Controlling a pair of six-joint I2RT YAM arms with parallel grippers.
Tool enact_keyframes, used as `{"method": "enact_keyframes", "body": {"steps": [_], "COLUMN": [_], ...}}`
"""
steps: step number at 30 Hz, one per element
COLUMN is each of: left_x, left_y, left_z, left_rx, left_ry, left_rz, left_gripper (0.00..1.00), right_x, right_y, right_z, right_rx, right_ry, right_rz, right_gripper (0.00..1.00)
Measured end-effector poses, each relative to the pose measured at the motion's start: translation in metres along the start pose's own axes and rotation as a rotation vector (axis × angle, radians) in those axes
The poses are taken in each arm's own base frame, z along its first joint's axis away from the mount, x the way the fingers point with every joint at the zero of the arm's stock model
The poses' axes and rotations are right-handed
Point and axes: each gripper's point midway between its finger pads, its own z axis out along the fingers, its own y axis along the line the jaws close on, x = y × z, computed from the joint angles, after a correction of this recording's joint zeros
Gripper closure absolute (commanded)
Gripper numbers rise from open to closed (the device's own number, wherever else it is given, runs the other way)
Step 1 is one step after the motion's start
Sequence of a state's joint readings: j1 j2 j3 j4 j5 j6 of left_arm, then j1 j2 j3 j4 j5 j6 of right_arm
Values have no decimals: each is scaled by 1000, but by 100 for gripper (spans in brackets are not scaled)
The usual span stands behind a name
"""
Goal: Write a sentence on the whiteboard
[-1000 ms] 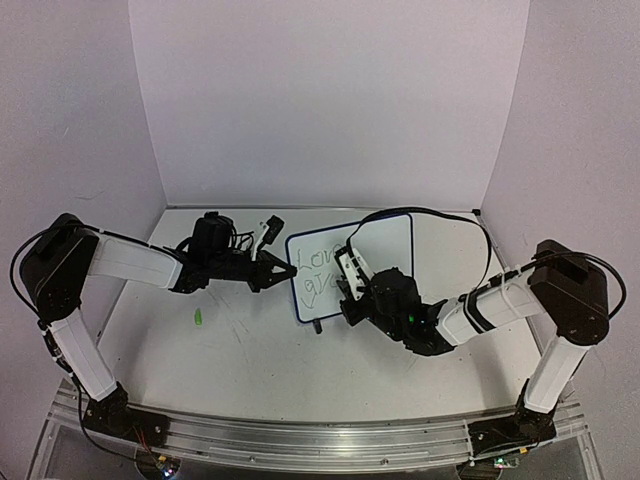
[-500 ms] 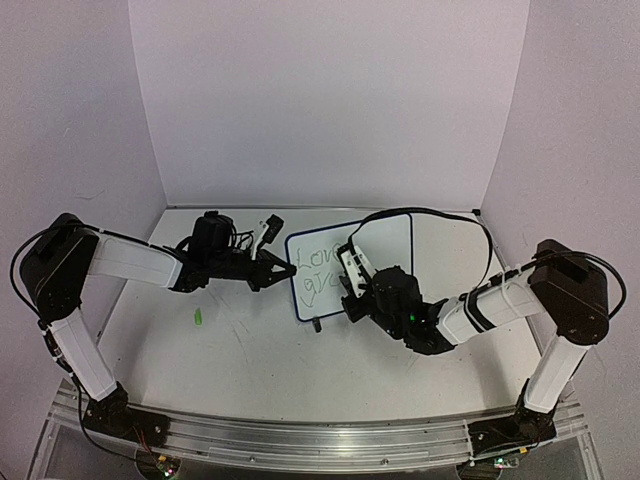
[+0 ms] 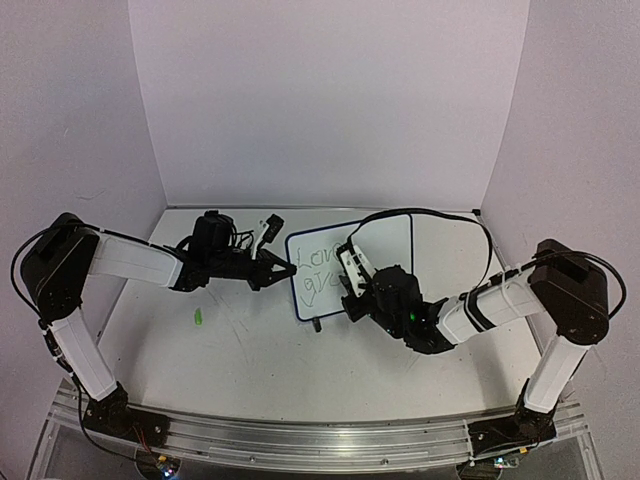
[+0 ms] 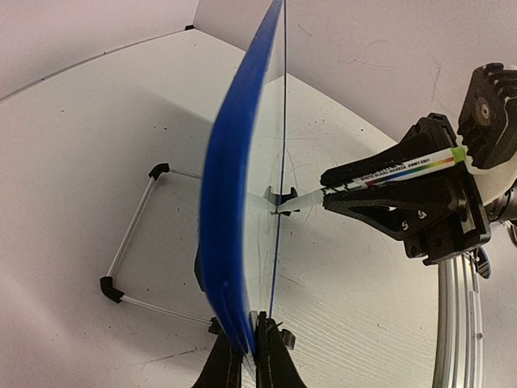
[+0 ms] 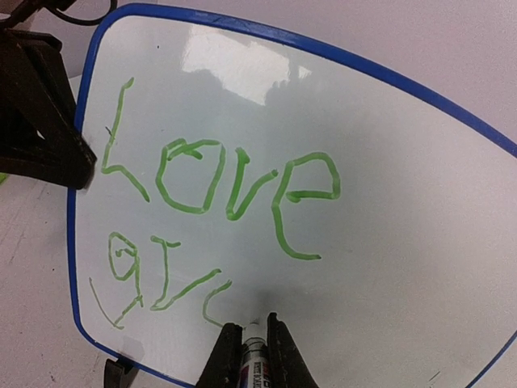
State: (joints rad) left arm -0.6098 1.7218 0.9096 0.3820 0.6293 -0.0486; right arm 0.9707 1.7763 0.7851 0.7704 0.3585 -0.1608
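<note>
Whiteboard stands upright on its wire stand toward the back edge of the table, roughly mid-width, face angled toward the right arm. Going left to right: a small green piece, maybe a pen cap, lies loose near the left edge, well apart from the board. The left gripper has its jaws pinched tight on the board's left rim and holds nothing else; it acts as the brace. On the board, the sentence is in thin green: top line "Love" is complete, lower line is only three or four shaky letters in, something like "gro". Surface is glossy white with glare near the top, blue rim, rounded corners; right half is blank. The right gripper has its jaws closed around the marker, nib touching the board near its bottom edge, just right of the last green stroke. Judgement: mid-word on line two, task about a third done. Next move calls for short strokes carried rightward along the lower line. Pressure should be light and even so the board doesn't rock against the left pinch, with a clean lift between letters to avoid smearing. Room on the right looks adequate.
</note>
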Motion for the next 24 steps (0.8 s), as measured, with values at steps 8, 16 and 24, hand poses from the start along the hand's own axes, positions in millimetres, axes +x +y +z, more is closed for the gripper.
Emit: {"method": "enact_keyframes", "body": {"steps": [8,16,24], "left_x": [0,0,1], "left_y": [-1,-1,0], "left_z": [0,0,0], "left_rx": [4,4,2], "left_ry": [0,1,5], "left_rz": [2,1,-4], "left_gripper": [100,100,100], "right_x": [-10,-23,-34], "right_y": [-3,-2,4], "right_z": [-1,1,5], "right_rx": [2,-7,-37], "right_ry": [-23,-54,-77], "right_rz": [6,21,42], "right_gripper": [100,100,100]}}
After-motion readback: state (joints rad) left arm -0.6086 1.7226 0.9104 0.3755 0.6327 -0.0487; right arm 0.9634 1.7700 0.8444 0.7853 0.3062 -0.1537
